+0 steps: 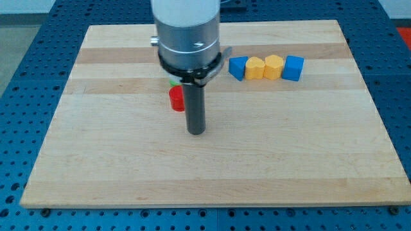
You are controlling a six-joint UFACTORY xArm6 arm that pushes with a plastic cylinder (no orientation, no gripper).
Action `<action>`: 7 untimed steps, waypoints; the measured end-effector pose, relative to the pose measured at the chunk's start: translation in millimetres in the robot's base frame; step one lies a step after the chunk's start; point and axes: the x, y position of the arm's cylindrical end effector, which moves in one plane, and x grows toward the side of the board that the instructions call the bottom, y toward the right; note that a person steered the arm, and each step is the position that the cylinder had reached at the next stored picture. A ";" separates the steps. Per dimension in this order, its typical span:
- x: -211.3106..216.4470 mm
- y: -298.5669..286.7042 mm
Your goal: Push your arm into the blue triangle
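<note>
The blue triangle (237,67) lies on the wooden board (212,167) at the left end of a row of four touching blocks. To its right sit a yellow block (255,67), a second yellow block (274,66) and a blue cube (293,67). My tip (196,131) rests on the board below and to the left of the blue triangle, well apart from it. A red cylinder (176,99) stands just left of the rod, close to it. A green block (173,83) is mostly hidden behind the arm above the red cylinder.
The arm's large grey and white body (187,32) hangs over the upper middle of the board and hides what lies behind it. A blue perforated table (19,77) surrounds the board.
</note>
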 end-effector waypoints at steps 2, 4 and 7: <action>-7.8 -9.6; -7.8 81.8; -30.7 189.1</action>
